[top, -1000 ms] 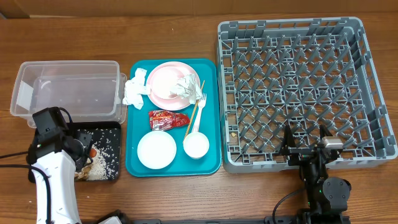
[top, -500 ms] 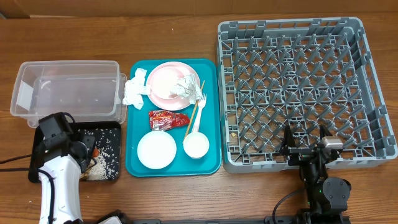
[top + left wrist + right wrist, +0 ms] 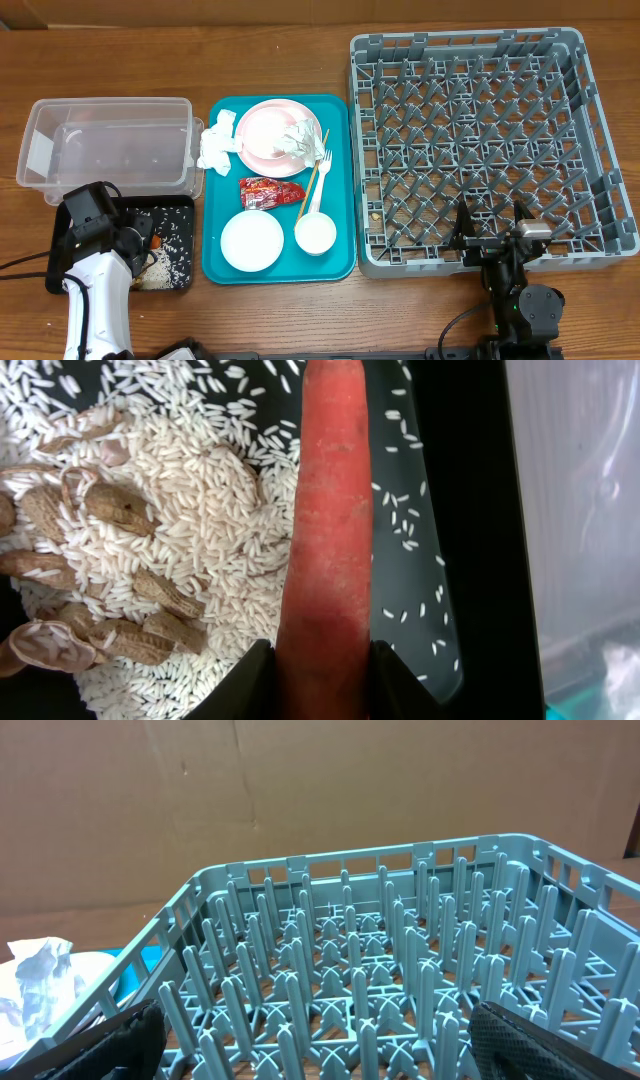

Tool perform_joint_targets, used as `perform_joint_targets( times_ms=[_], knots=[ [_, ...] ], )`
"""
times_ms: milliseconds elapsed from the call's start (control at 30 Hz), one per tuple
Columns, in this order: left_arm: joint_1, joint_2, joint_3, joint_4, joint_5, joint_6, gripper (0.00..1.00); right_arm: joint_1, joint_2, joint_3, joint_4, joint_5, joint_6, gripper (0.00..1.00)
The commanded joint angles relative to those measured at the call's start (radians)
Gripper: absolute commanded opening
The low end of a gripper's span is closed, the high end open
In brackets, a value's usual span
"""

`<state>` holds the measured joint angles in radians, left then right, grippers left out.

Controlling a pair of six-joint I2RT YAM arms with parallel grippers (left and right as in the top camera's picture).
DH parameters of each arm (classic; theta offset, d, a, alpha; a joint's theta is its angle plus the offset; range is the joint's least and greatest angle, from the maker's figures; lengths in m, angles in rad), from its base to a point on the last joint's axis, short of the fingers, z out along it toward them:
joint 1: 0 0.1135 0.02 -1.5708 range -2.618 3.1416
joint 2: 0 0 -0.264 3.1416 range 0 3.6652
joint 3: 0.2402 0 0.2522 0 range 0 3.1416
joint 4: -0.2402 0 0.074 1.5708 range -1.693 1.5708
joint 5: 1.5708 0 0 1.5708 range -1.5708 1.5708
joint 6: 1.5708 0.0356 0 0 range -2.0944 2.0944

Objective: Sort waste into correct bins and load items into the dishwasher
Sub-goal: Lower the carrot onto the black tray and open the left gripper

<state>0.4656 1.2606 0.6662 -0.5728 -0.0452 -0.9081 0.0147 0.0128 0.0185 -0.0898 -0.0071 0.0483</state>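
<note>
My left gripper (image 3: 322, 682) is shut on the small orange carrot (image 3: 325, 520), low over the black tray (image 3: 470, 510), which holds a heap of rice (image 3: 210, 530) and peanut shells. From overhead the left gripper (image 3: 138, 245) hangs over that black tray (image 3: 186, 204), next to the clear tub (image 3: 110, 145). My right gripper (image 3: 490, 228) stands open at the front edge of the grey dishwasher rack (image 3: 490, 130), nothing between its fingers (image 3: 110, 1045). A pink plate (image 3: 258, 128), napkins (image 3: 216, 143), a red wrapper (image 3: 270, 189), a chopstick (image 3: 314, 178), a fork (image 3: 322, 180), a bowl (image 3: 252, 241) and a cup (image 3: 315, 234) lie on the teal tray.
The teal serving tray (image 3: 340, 150) sits between the bins and the rack. A second napkin (image 3: 298, 138) rests on the plate. The rack's pegs (image 3: 350, 970) stand empty in the right wrist view, with brown cardboard behind.
The left arm shifted slightly with the carrot, then almost stopped. The right arm has not moved.
</note>
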Motion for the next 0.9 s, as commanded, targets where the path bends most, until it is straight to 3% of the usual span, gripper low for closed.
perform_joint_targets(
  times_ms=[0,233,333,433,633,733,867],
  knots=[
    [0.006,0.024,-0.004,0.013,-0.032,-0.043,0.15,0.003,-0.010,-0.011,0.006,0.009,-0.003,1.00],
    [0.006,0.087,-0.003,0.048,-0.029,-0.050,0.16,0.003,-0.010,-0.011,0.006,0.009,-0.003,1.00],
    [0.006,0.097,-0.003,0.060,-0.029,-0.050,0.23,0.003,-0.010,-0.011,0.006,0.009,-0.003,1.00],
    [0.006,0.097,-0.003,0.082,-0.023,-0.049,0.42,0.003,-0.010,-0.011,0.005,0.009,-0.003,1.00],
    [0.006,0.096,0.000,0.146,0.061,-0.023,0.54,0.003,-0.010,-0.011,0.005,0.009,-0.003,1.00],
    [0.006,0.093,0.011,0.159,0.106,-0.006,0.53,0.003,-0.010,-0.011,0.006,0.009,-0.003,1.00],
    [0.006,0.068,0.057,0.151,0.203,0.084,0.41,0.003,-0.010,-0.011,0.005,0.009,-0.003,1.00]
  ],
)
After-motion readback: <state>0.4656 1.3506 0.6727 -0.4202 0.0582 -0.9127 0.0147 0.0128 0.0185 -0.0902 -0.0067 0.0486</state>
